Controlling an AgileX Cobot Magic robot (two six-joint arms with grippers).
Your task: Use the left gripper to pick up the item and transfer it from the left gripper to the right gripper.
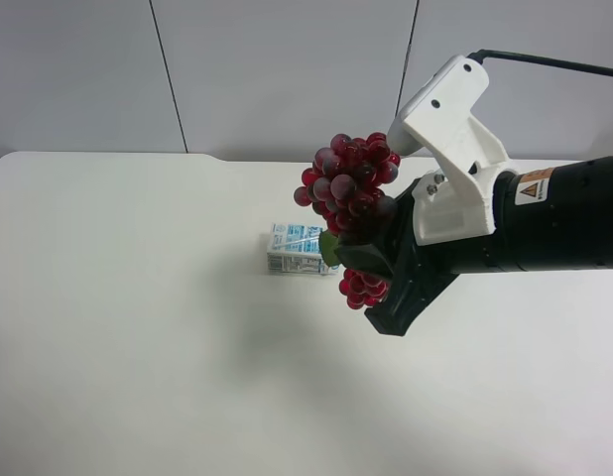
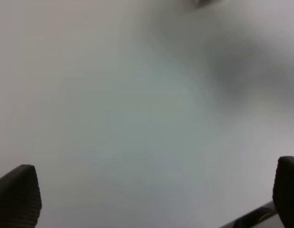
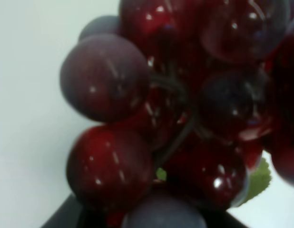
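**Holding the grape bunch in the right gripper**

Looking closest first, the right wrist camera is showing almost only the bunch of dark red-purple artificial grapes [image 3: 185, 118], blurred because it is so near. A small green leaf [image 3: 259, 183] is sticking out at one side of the bunch. A black finger [image 3: 66, 216] is showing just under the berries.

The left wrist camera is showing the left gripper [image 2: 151, 199] with its two black fingertips [image 2: 16, 194] spread wide. Nothing is lying between them, only the plain white table surface [image 2: 137, 95].

In the high view, the right gripper [image 1: 371, 283], black with a white plastic housing [image 1: 450, 149] and a yellow warning-triangle sticker [image 1: 530, 186], is reaching in from the view's right. Its black fingers are pinching the lower part of the bunch, and the berries are standing out above and below them. The bunch is hanging in the air over the table, with a soft shadow under it.

Further back, a small white and blue carton [image 1: 295, 248] is lying on the table, just beside the bunch in this view. Behind the table a grey panelled wall [image 1: 88, 69] is standing.
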